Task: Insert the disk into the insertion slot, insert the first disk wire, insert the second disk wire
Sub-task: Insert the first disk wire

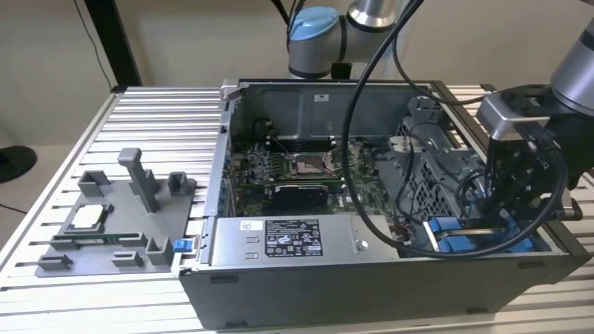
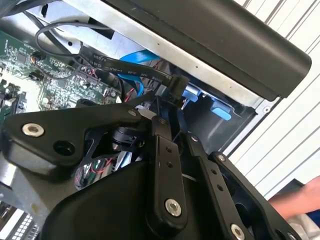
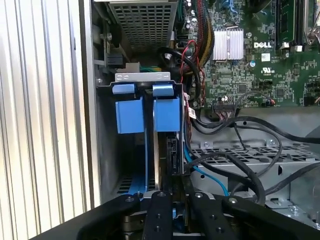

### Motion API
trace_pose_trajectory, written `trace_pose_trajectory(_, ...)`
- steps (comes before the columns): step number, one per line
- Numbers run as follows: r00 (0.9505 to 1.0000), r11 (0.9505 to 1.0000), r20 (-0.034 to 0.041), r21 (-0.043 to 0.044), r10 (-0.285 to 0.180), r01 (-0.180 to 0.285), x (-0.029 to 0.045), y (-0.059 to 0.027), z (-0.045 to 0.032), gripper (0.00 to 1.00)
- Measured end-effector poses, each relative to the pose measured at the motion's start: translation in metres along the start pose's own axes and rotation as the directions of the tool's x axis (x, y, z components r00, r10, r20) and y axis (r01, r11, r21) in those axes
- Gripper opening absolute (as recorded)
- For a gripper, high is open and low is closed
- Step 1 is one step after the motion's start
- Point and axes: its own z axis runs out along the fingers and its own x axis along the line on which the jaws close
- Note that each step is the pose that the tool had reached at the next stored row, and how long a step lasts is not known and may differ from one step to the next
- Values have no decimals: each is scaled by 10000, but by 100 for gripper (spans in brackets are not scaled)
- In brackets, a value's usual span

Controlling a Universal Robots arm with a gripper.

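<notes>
The arm (image 1: 577,66) reaches down, wrist upright, the gripper (image 1: 508,221) pointing straight downward with its black fingers (image 3: 159,215) drawn close together.

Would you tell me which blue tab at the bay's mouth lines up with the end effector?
The tab nearer the motherboard; the end effector sits in line with it, not the wall-side tab.

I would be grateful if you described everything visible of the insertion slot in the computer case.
The insertion slot is a grey sheet-metal bay in the near corner of the computer case, at the exterior view's right. In the first wrist view two blue plastic tabs sit side by side at its mouth, with blue frame walls running inward behind them. The gripper hangs directly over it, and black cables pass beside it.
</notes>
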Motion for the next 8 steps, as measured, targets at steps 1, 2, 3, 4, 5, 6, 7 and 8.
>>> trace_pose_trajectory(1,10000,10000,10,0,0,0,0,0,10,0)
trace_pose_trajectory(2,10000,10000,14,0,0,0,0,0,12,0)
trace_pose_trajectory(3,10000,10000,13,0,0,0,0,0,11,0)
trace_pose_trajectory(4,10000,10000,12,0,-1,1,0,0,6,0)
trace_pose_trajectory(5,10000,10000,24,-1,0,0,-1,0,-4,0)
trace_pose_trajectory(6,10000,10000,39,-3,1,-1,-1,0,-25,0)
trace_pose_trajectory(7,10000,10000,43,-3,1,-1,-2,1,-64,0)
trace_pose_trajectory(8,10000,10000,18,-1,1,-1,-4,1,-122,0)
